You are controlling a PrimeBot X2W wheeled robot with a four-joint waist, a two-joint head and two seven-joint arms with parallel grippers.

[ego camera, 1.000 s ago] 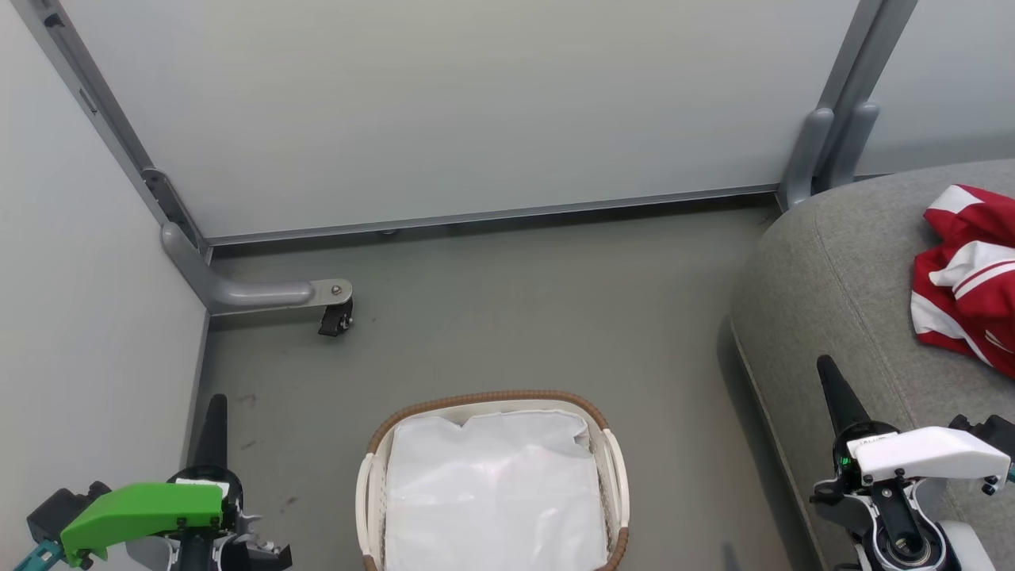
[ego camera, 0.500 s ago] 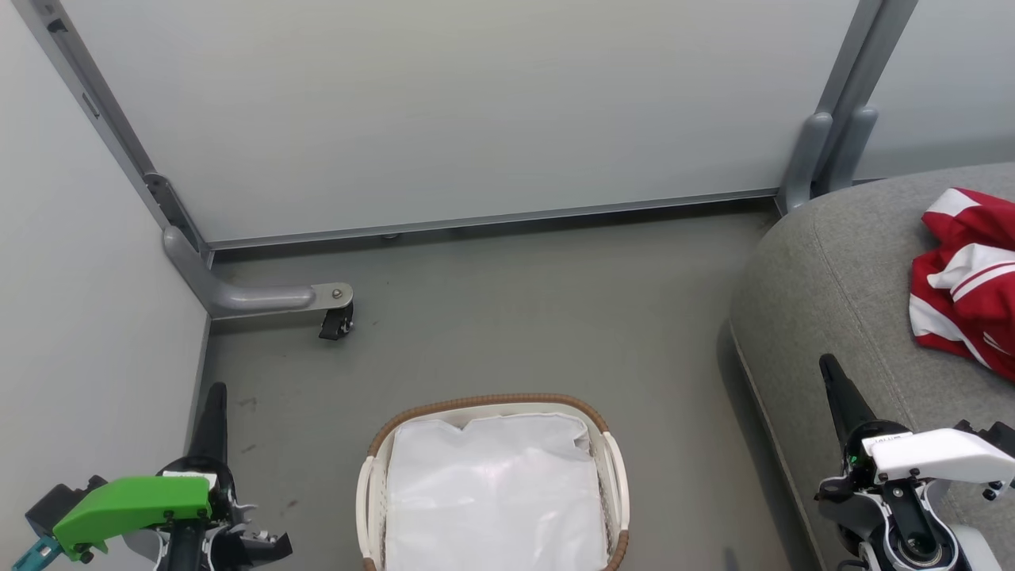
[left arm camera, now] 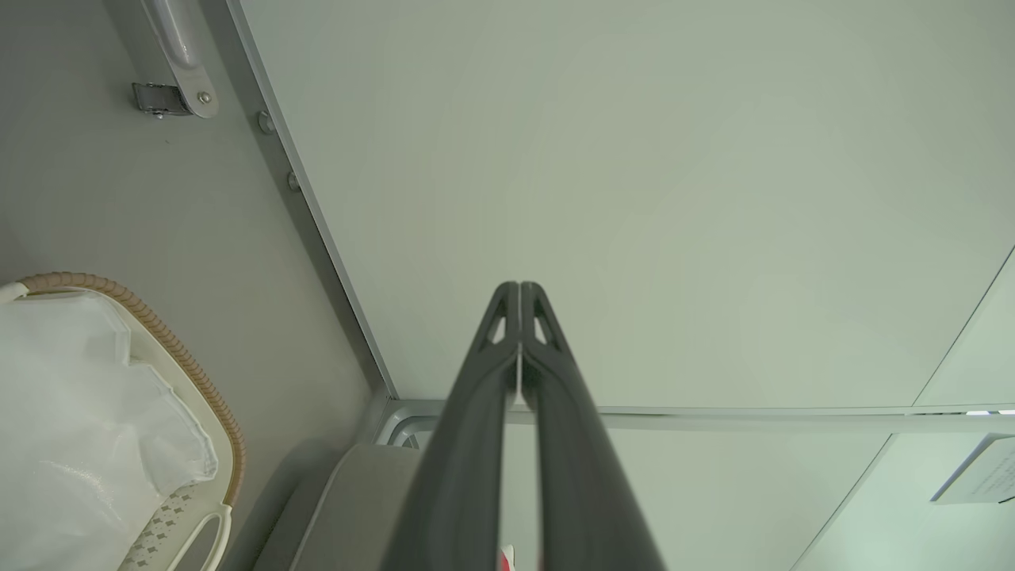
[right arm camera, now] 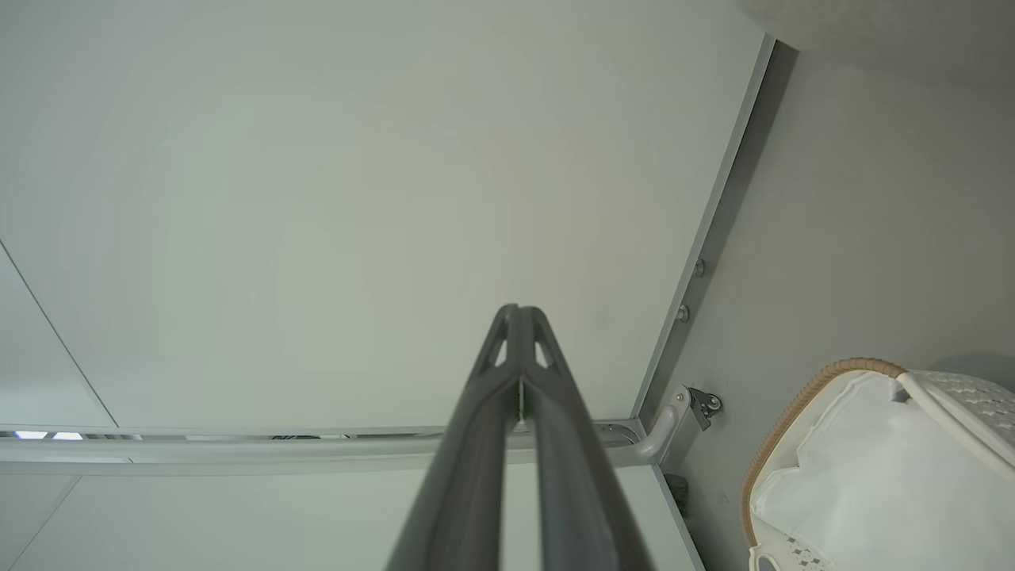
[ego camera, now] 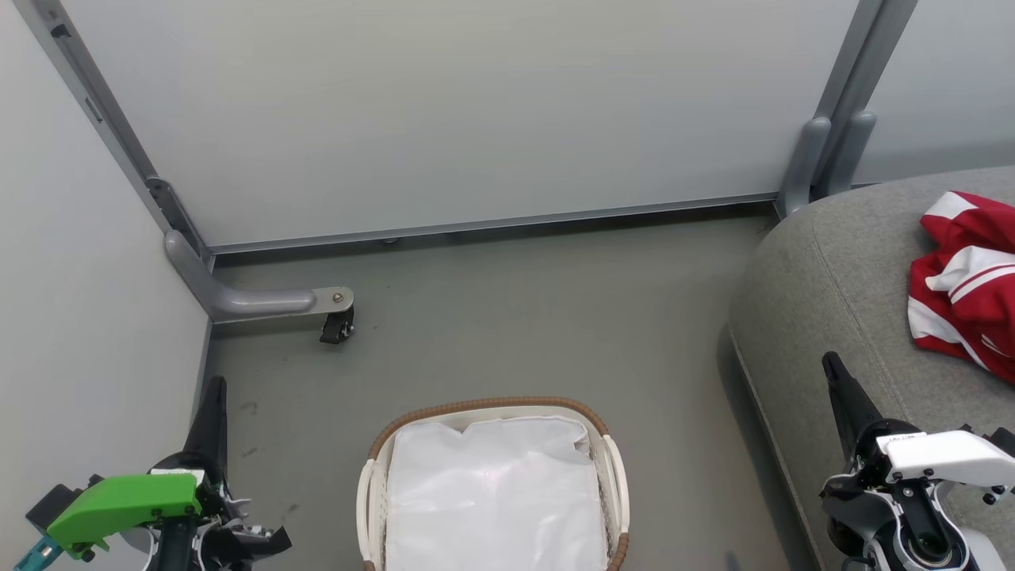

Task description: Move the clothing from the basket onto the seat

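Note:
The white slatted basket (ego camera: pixel 612 468) with a brown woven rim stands on the floor at the bottom middle of the head view; inside it I see just its white liner. Red clothing (ego camera: pixel 966 284) with white stripes lies crumpled on the grey seat (ego camera: pixel 833 277) at the right. My left gripper (ego camera: pixel 216 385) is at the lower left, left of the basket, shut and holding nothing. Shut and empty too, my right gripper (ego camera: pixel 830 361) hangs over the seat's front left part. In the wrist views the left fingertips (left arm camera: pixel 519 289) and right fingertips (right arm camera: pixel 518 312) are pressed together, and the basket (left arm camera: pixel 202 388) (right arm camera: pixel 801 392) shows at the side.
Pale partition panels (ego camera: pixel 444 111) close the far side and the left. A grey panel foot with a black caster (ego camera: pixel 335 325) juts onto the floor at the left. Open grey floor (ego camera: pixel 539 317) lies between the basket, the panels and the seat.
The whole head picture has slid slightly, so the camera moved. Both grippers sit a little higher in it than before. Both stay shut, and the clothing and basket lie as before.

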